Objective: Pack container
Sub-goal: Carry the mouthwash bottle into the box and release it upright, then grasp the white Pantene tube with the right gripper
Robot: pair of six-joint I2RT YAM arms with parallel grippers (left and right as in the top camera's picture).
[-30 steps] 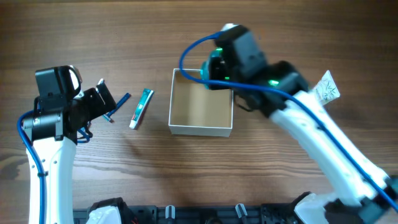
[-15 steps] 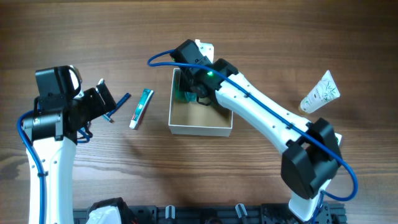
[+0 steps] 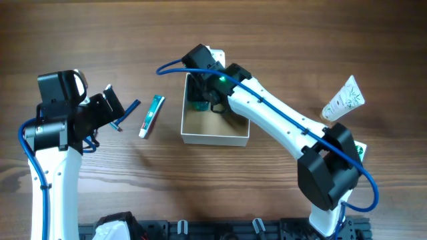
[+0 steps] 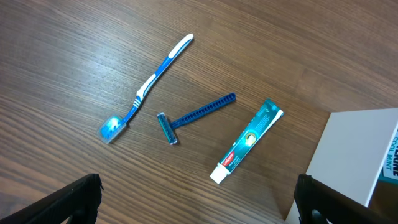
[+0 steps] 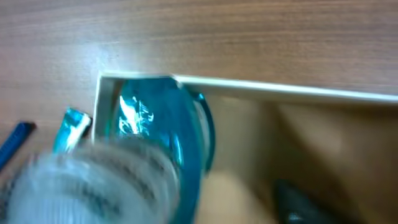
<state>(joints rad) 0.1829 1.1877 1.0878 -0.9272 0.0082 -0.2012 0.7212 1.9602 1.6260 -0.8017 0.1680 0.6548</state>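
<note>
In the middle of the counter point(image 3: 300, 27) sits the container point(image 3: 213, 139), open top up. The right pincer point(image 3: 200, 100) dips into its far-left corner and, through heavy blur, seems to release a teal bottle point(image 5: 161, 137). The left pincer point(image 4: 199, 199) hangs spread wide above a toothbrush point(image 4: 146, 87), razor point(image 4: 196, 115) and toothpaste point(image 4: 247, 140), all lying left of the container.

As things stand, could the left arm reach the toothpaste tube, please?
Probably yes: the toothpaste tube lies flat on bare table ahead of the open left gripper, apart from the razor and the container.
</note>
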